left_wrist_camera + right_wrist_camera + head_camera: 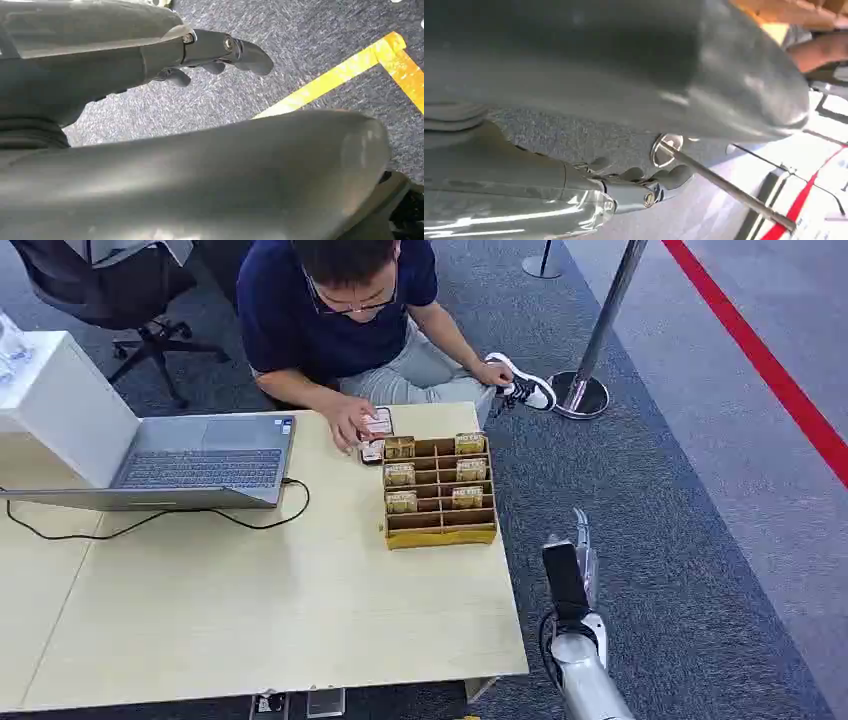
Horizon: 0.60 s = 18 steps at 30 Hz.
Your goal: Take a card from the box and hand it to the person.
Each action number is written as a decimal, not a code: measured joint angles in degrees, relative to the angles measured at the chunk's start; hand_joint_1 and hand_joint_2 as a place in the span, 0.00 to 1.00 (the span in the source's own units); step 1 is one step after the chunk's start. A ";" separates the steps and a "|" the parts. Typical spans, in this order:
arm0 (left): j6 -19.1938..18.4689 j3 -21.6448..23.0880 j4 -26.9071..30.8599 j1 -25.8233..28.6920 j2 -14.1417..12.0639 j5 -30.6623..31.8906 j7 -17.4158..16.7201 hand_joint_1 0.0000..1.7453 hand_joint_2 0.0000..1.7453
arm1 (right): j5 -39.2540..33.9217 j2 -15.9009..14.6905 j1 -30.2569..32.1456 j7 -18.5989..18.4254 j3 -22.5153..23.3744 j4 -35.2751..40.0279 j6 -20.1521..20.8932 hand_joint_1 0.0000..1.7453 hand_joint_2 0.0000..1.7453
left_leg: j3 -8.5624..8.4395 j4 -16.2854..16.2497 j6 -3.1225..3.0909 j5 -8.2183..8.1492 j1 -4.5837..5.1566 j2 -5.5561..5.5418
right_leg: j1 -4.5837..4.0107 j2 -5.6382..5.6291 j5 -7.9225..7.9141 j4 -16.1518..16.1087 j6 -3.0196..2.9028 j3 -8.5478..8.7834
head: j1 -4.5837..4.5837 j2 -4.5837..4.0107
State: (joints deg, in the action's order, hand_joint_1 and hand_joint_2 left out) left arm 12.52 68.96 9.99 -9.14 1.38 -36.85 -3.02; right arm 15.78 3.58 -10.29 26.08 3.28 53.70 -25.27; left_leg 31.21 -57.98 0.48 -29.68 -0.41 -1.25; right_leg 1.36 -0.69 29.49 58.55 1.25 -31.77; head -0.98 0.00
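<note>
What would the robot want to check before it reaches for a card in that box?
1. Right hand free, holding nothing: ok.
2. Right hand near the box: not ok, it is off the table's edge, over the carpet.
3. Cards present in the box's slots: ok.
4. Path to the box free: ok, the person's hand rests to the left of the box's far end, out of the way.
5. Laptop and its cable away from the box: ok.
6. Left hand free: ok, over the carpet.
</note>
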 joint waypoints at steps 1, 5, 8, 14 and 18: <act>0.00 0.07 0.00 0.00 0.02 -0.04 0.02 0.00 0.00 | 0.00 0.09 0.19 0.26 0.48 0.52 0.15 0.00 0.00 | 0.00 0.00 0.00 0.00 0.00 0.00 | 0.00 0.00 0.00 0.00 0.00 0.00 | 0.02 0.00; 0.09 0.33 0.00 -0.01 0.04 -0.07 0.22 0.00 0.00 | 0.35 0.63 1.18 1.53 0.94 3.20 1.90 0.00 1.00 | 0.00 0.01 0.00 0.00 0.00 0.00 | 0.00 0.00 0.00 0.01 0.00 0.00 | 0.04 0.00; 0.09 0.37 0.00 -0.05 0.04 -0.13 0.24 0.00 0.00 | 1.03 1.11 1.58 1.94 0.81 5.09 2.40 0.00 1.00 | 0.00 0.01 0.00 0.00 0.00 0.01 | 0.00 0.00 0.00 0.01 0.00 0.00 | 0.02 0.00; 0.09 0.48 -0.02 -0.10 0.04 -0.13 0.24 0.00 0.00 | 4.84 1.59 2.05 2.01 -0.54 7.60 2.28 0.00 1.00 | 0.01 0.01 0.00 0.00 0.00 0.01 | 0.00 -0.01 0.00 0.01 0.00 0.00 | -0.13 0.00; -0.24 0.94 -0.02 -0.25 0.04 0.02 0.22 0.00 0.00 | 12.60 1.77 1.74 -0.26 -4.13 9.51 0.59 0.00 1.00 | 0.00 0.01 0.00 0.01 0.00 0.01 | 0.00 0.00 0.00 0.02 0.00 0.01 | 0.00 0.00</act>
State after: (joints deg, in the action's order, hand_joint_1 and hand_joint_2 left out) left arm 12.28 69.90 9.97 -9.38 1.42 -36.83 -2.80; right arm 28.38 5.36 -8.55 25.82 -0.85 63.21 -24.67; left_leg 31.21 -57.97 0.49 -29.68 -0.42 -1.25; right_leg 1.35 -0.70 29.49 58.56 1.24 -31.77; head -0.98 0.00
